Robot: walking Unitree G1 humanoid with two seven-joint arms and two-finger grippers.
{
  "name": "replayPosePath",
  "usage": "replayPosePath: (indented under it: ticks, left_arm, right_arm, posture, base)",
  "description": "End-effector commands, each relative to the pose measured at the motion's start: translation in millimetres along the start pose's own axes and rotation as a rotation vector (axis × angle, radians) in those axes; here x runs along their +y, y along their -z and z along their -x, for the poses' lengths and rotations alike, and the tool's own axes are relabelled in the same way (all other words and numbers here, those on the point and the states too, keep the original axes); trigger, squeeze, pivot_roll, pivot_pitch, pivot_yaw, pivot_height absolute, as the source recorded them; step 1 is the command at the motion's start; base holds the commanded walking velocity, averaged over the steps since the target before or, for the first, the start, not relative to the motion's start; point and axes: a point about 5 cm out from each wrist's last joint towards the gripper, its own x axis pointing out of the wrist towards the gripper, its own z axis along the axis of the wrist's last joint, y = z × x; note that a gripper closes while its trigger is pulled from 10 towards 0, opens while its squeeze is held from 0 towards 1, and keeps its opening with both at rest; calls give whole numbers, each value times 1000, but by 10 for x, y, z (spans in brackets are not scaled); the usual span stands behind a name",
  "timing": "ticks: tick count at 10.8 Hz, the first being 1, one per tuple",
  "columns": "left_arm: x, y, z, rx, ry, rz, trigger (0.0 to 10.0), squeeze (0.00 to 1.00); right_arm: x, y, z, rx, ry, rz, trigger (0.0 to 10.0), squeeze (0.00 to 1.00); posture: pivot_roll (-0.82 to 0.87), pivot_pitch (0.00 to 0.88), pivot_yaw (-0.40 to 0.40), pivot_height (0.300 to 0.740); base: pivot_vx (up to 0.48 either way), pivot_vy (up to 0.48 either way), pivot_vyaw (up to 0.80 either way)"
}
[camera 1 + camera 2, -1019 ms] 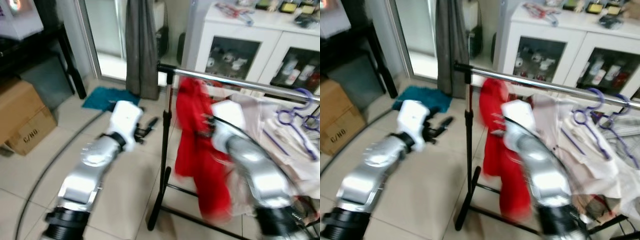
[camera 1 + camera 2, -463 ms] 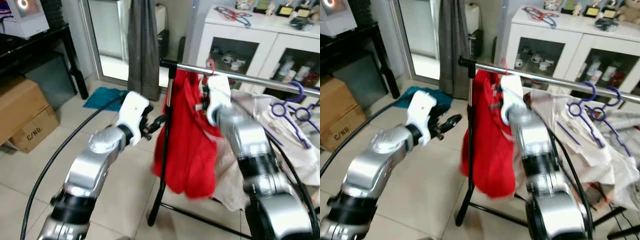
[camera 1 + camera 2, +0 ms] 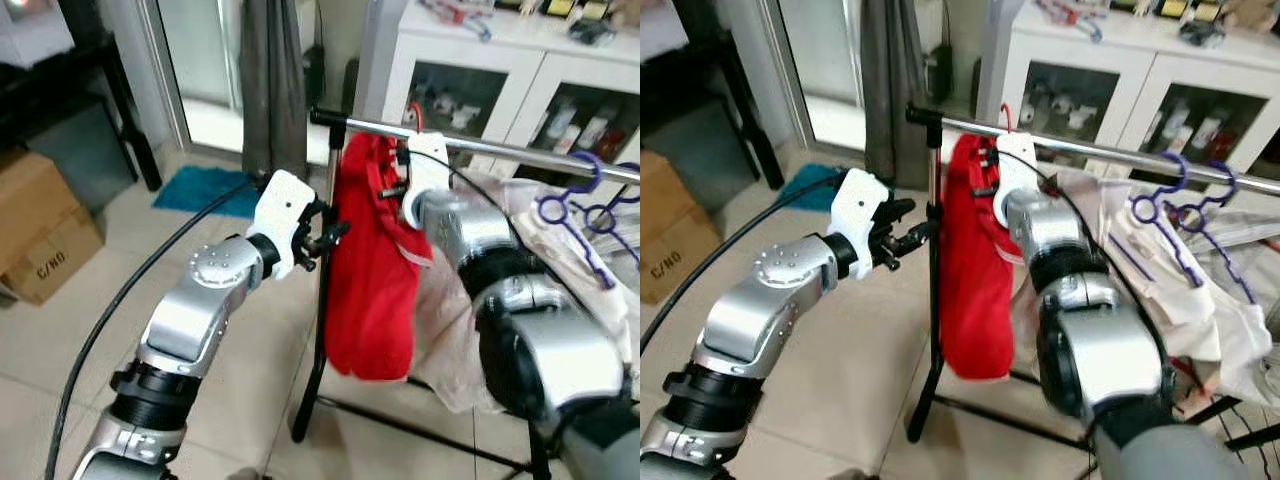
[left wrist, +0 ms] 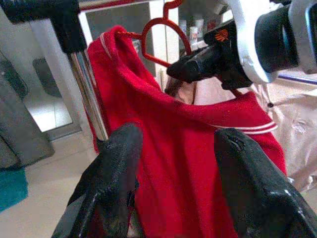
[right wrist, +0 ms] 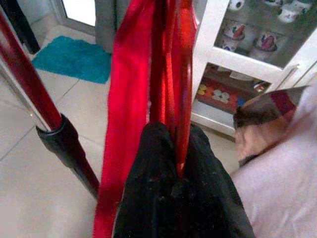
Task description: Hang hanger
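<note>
Red shirt (image 3: 372,270) is soft matt cloth on a glossy red plastic hanger (image 4: 163,42); the rail (image 3: 500,150) is shiny chrome metal on a matt black post (image 3: 322,300). Both tools, left (image 3: 322,238) and right (image 5: 173,198), have matt black rubbery fingers (image 4: 119,163). Purple hangers (image 3: 570,205) look smooth plastic, floor (image 3: 60,340) glossy tile, box (image 3: 40,235) plain cardboard.

We find a lived-in home: tiled floor (image 3: 60,340), white glass-door cabinet (image 3: 500,90) of crockery, grey curtain (image 3: 272,80) by a doorway, teal mat (image 3: 200,192), cardboard box (image 3: 40,240), and clothes rack (image 3: 480,148).
</note>
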Motion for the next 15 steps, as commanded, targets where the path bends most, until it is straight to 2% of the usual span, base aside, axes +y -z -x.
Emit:
replayPosePath:
  ticks: [1, 6, 8, 9, 10, 12, 13, 15]
  left_arm:
    - [-25, -36, 4, -12, 14, -21, 10000, 0]
    - [-25, 44, 127, 20, 24, -15, 10000, 0]
    - [-31, 43, 146, 20, 18, -17, 10000, 0]
    - [-18, 39, 143, 18, 7, -22, 10000, 0]
    - [-7, 29, 137, 12, 4, -26, 10000, 0]
    - [15, -32, 107, -28, -20, -9, 10000, 0]
    - [34, -24, 109, -53, -56, 44, 10000, 0]
    - [23, 95, 157, -55, -132, 99, 10000, 0]
  right_arm:
    - [-34, -104, 9, -40, 9, -23, 10000, 0]
    - [34, 91, -36, 59, -23, 1, 10000, 0]
    - [64, 91, -40, 41, -46, -4, 10000, 0]
    - [91, 53, -40, 9, -71, -40, 10000, 0]
    - [110, -9, -34, -28, -96, -65, 10000, 1000]
    - [29, -161, -4, -102, -142, -107, 10000, 1000]
    - [-69, -165, 24, -104, -177, -59, 10000, 1000]
    - [-177, -113, 198, -143, -270, -74, 10000, 1000]
  posture:
    - [-33, 53, -47, 740]
    - [-35, 130, -92, 740]
    - [-34, 142, -104, 740]
    - [-33, 142, -103, 740]
    - [-28, 134, -92, 740]
    - [-23, 117, -70, 740]
    - [-32, 91, -36, 740]
    - [-43, 61, 0, 740]
  base:
    - [0, 0, 0]
    - [0, 0, 0]
    - [0, 0, 0]
    - [0, 0, 0]
    - [0, 0, 0]
    - [0, 0, 0]
    - [0, 0, 0]
    - [0, 0, 0]
